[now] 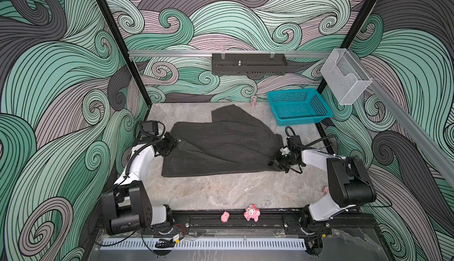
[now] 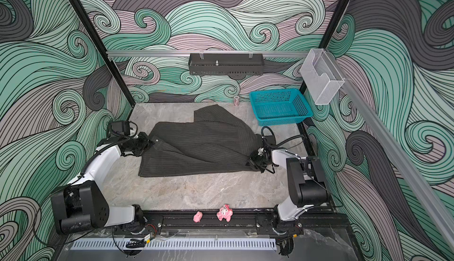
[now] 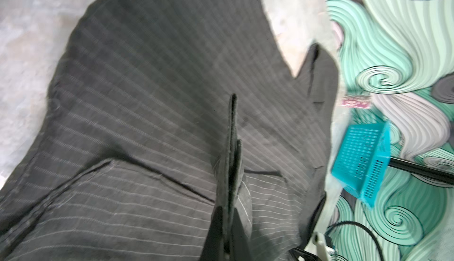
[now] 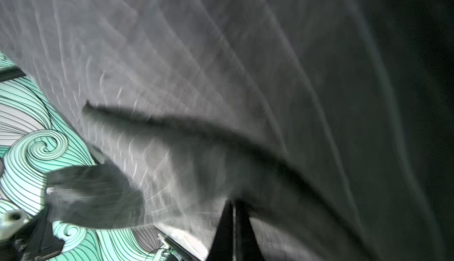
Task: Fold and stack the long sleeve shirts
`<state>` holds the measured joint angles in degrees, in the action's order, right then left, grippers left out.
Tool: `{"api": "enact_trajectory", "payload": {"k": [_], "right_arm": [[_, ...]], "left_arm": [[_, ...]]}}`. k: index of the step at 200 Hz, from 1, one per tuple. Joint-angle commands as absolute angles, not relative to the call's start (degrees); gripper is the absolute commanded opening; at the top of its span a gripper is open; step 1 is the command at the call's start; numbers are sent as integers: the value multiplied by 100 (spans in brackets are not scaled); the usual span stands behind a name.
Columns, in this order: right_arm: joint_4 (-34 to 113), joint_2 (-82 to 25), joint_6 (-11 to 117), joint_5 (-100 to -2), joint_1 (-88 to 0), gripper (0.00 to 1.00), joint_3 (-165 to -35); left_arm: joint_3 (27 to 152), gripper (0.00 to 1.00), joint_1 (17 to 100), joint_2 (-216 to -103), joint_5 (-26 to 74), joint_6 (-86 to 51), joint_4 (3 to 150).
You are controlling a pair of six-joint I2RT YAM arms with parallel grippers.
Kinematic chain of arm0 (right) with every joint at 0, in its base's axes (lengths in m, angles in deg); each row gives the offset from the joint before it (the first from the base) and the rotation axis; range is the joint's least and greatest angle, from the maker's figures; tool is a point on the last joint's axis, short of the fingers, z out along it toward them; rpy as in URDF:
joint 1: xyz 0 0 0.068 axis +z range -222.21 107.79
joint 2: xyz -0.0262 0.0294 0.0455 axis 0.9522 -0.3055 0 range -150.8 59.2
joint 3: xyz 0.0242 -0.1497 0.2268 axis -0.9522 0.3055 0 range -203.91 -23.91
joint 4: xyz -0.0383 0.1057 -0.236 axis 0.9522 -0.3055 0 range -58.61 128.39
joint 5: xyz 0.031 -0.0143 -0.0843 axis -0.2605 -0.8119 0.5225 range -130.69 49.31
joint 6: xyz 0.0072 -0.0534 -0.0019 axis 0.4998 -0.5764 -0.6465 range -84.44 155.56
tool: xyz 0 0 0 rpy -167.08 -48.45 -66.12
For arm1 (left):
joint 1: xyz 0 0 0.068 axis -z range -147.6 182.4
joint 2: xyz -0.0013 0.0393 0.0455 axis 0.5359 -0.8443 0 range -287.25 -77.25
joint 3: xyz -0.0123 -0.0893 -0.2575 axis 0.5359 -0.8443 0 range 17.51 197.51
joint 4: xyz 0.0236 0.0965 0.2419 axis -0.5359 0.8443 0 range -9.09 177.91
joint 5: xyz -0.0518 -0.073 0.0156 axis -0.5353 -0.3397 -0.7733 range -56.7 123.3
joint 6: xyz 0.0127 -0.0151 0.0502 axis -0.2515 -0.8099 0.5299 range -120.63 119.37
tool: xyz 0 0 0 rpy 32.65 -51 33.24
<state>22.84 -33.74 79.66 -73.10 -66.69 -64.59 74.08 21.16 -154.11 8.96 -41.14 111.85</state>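
- The dark pinstriped shirt (image 1: 221,144) lies spread across the middle of the grey marbled counter (image 1: 221,193), between the two arms; in both top views (image 2: 196,147) it is rumpled, with diagonal folds running across it
- One flap of the shirt reaches toward the back wall, ending near the teal basket (image 1: 298,106) but not touching it
- The left pincer (image 1: 178,142) sits at the shirt's left edge, its fingers pressed together on a fold of the cloth
- In the left wrist view the left pincer (image 3: 233,149) has its jaws closed, with a strip of pinstriped fabric (image 3: 159,100) pinched between them
- The right pincer (image 1: 273,163) is at the shirt's right near corner, where the cloth gathers into a point
- In the right wrist view the picture is blurred, yet the right pincer (image 4: 233,205) shows its jaws together, with the fabric (image 4: 221,63) rising from them and filling most of the frame
- The basket stands in the back right corner of the counter
- Two pink toys (image 1: 251,212) rest on the black rail at the counter's near edge, well apart from the shirt
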Motion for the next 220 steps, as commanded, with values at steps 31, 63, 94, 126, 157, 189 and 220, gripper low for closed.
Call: {"api": "enact_trajectory", "payload": {"k": [31,63,94,126,157,189,220], "right_arm": [[2813,-3683,8153,-7075,-6795,0,-6316],[2784,-3653,8195,-6961,-6821,0,-6203],[2836,-3684,8275,-6924,-6866,0,-6093],[2774,-3653,8267,-6892,-6911,0,-6067],[2699,-3549,8242,-6864,-6922,0,-6021],[2267,-3118,8006,-7006,-6905,16,-6134],[1010,-2129,7531,-6791,-6561,39,-6644]], "left_arm": [[7813,0,2063,-14957,922,-3539,11216],[6729,0,2056,-14534,1568,-3578,10878],[6192,0,2039,-14565,2241,-3771,10965],[5933,0,2026,-14582,2921,-3884,11078],[5963,0,2010,-14567,3333,-3896,11248],[6183,25,1985,-14657,3382,-3945,11724],[6445,52,1975,-14416,3033,-3816,12069]]}}
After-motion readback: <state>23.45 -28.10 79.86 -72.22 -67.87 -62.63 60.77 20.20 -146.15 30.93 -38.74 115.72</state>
